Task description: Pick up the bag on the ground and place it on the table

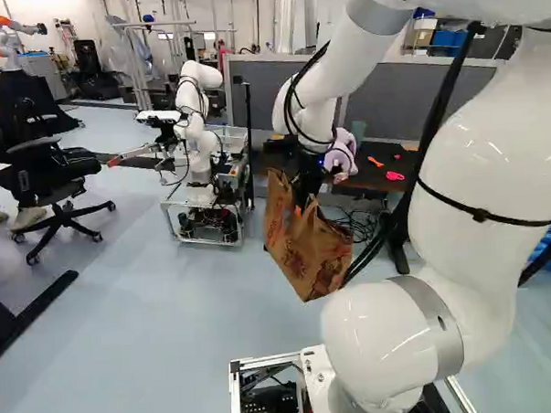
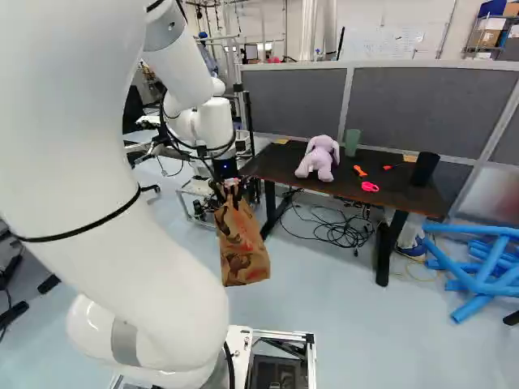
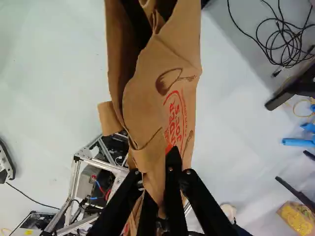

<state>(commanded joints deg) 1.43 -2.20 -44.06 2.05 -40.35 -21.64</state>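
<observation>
The dark-topped desk (image 2: 401, 194) stands far, right of the bag. The brown paper bag (image 2: 242, 247), creased and folded, with red print and darker drawings, hangs above the floor, nearer than the desk. Its long axis runs steeply downward, tilted, the gripped end up and the lower end pointing down and right. A lilac plush toy (image 2: 319, 159) sits on the desk. The fingers (image 2: 236, 194) are closed on the bag's paper, pinching it between them.

pale blue-grey floor (image 2: 349, 332) | grey partitions (image 2: 422, 113) | white wall (image 2: 389, 16) | black office chair (image 1: 61, 165)
</observation>
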